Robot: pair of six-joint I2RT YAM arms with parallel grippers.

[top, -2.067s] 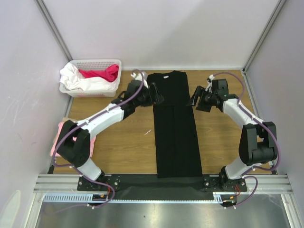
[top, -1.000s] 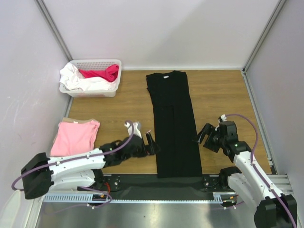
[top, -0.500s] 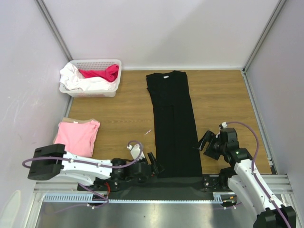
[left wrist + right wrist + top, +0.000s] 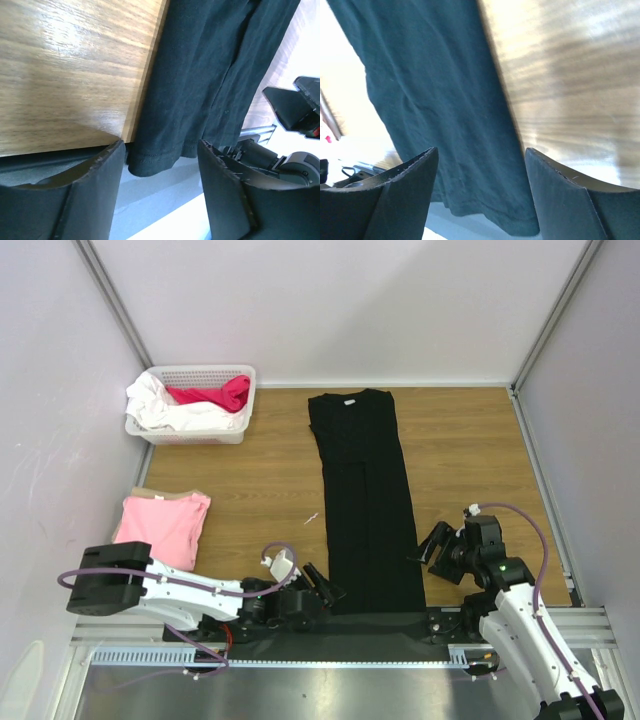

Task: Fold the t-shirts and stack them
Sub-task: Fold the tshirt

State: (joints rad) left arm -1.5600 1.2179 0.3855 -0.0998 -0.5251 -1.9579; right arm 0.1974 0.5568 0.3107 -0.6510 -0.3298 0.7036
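Note:
The black t-shirt (image 4: pixel 365 500) lies as a long narrow strip down the middle of the table, collar at the far end. Its hem (image 4: pixel 159 159) hangs a little over the near table edge. My left gripper (image 4: pixel 325 588) is low at the hem's left corner, open, its fingers (image 4: pixel 92 192) apart on either side of the hanging hem corner and not touching it. My right gripper (image 4: pixel 435 542) hovers open beside the strip's right edge near the hem; the right wrist view shows black cloth (image 4: pixel 440 110) ahead of the gripper (image 4: pixel 480 195). The pink t-shirt (image 4: pixel 160 527) lies folded at the left.
A white basket (image 4: pixel 190 430) holding white and red clothes stands at the back left. A small pale scrap (image 4: pixel 311 518) lies on the wood left of the black strip. Grey walls enclose the table. The metal rail (image 4: pixel 340 625) runs along the near edge.
Both arms have drawn back from the collar end to the near hem. The left gripper has dropped to the hem's left corner with its jaws narrowing; the right gripper is still moving beside the right edge.

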